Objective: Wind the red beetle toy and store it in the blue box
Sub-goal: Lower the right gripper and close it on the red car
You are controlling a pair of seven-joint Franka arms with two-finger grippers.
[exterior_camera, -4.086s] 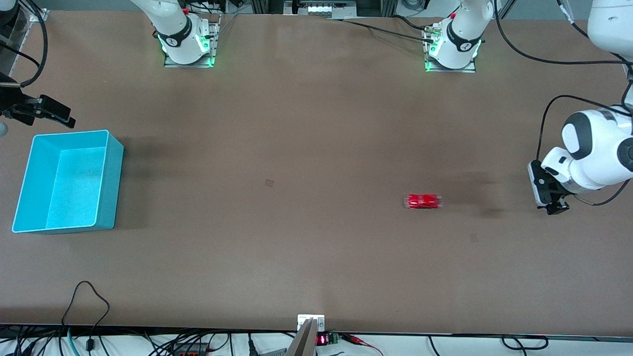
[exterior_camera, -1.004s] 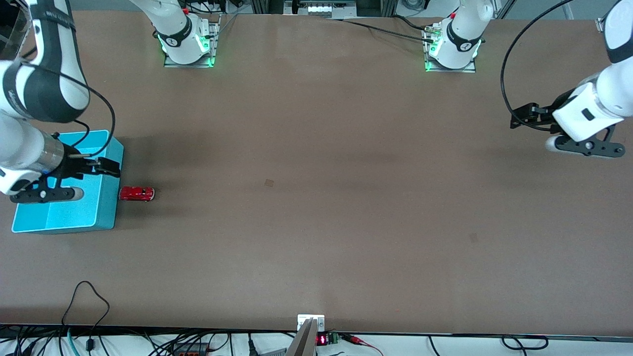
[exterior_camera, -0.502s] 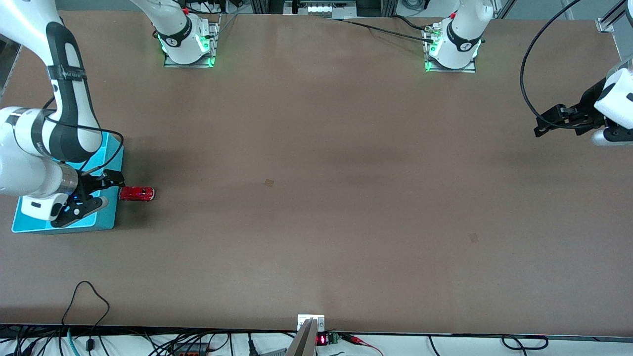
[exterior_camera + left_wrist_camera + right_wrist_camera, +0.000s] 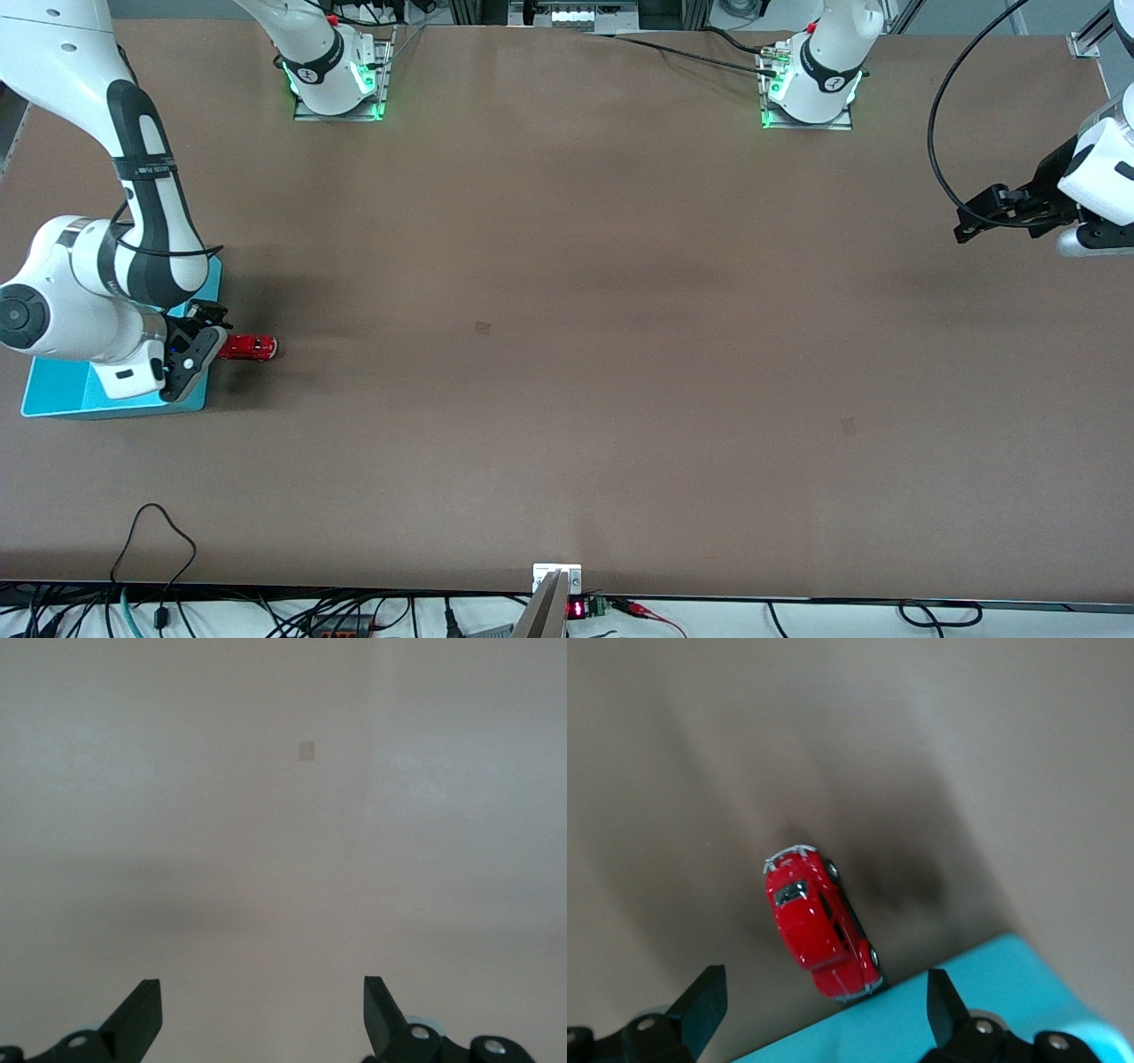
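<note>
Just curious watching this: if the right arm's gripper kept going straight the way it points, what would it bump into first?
Most likely the red beetle toy, which lies on the table against the blue box, between the right gripper's open fingers in its wrist view. Depth is hard to judge; it might clip the box wall instead.

One toy [image 4: 249, 346] sits on the table [image 4: 567, 372], and there is one box [image 4: 53, 390]. Two arms stand at the table, each with one gripper: the left gripper [image 4: 974, 218] and the right gripper [image 4: 202, 330].
</note>
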